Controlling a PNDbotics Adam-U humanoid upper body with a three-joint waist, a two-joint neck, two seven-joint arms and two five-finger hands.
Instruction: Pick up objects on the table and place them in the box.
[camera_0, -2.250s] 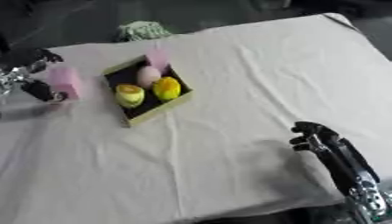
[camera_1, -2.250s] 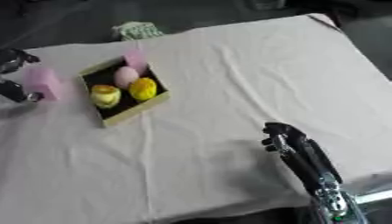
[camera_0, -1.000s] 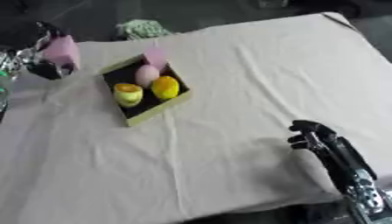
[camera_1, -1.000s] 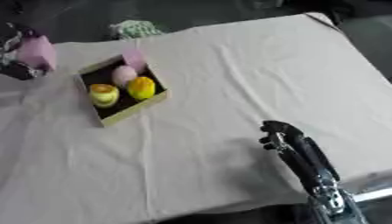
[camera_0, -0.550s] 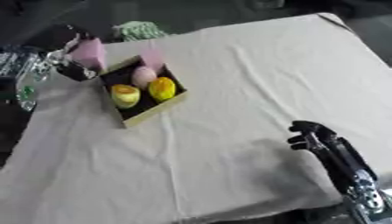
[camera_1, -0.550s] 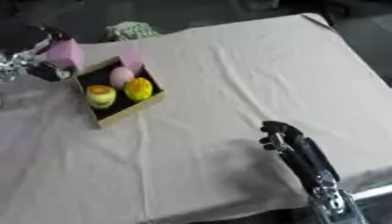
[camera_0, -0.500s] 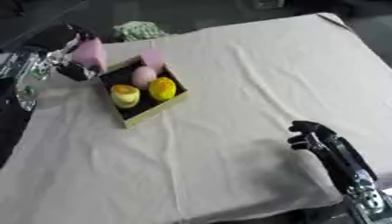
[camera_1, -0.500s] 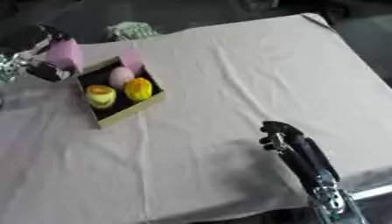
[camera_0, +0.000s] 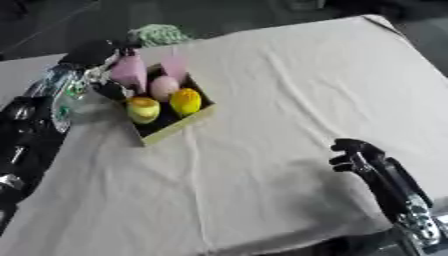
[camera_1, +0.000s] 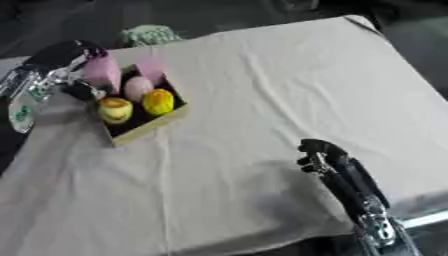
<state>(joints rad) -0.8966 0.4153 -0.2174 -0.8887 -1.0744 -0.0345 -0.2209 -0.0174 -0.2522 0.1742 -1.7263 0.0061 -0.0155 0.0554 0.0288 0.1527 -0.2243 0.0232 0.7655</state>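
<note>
While the left hand (camera_0: 103, 70) sits at the upper left of the frame, its dark fingers are curled round a pink block (camera_0: 129, 71), holding it upright at the far left corner of the box (camera_0: 179, 128). The block's lower end is at or just over the box's rim; whether it touches the inside cannot be told. The left arm comes down the left edge of the frame, black with silver parts.

The box is a shallow, dark-floored tray with pale olive walls, lying askew on the white cloth (camera_0: 289, 85) in the upper left part of the frame. Inside it are four things: a second pink piece (camera_0: 174, 64) standing against the far wall, a pale pink egg shape (camera_0: 164, 87) just in front of it, an orange-yellow rounded thing (camera_0: 185, 101) beside that, and a yellow-green rounded thing (camera_0: 143, 109) toward the box's left side. They lie close together, touching or nearly so.

Beyond the box, at the top edge of the cloth, lies a green and white patterned thing (camera_0: 159, 34), too blurred to make out.

At the lower right of the frame the right hand (camera_0: 357, 155) is held above the cloth, well apart from the box, with its black fingers bent inward and nothing in them. Its forearm runs off toward the lower right corner.
</note>
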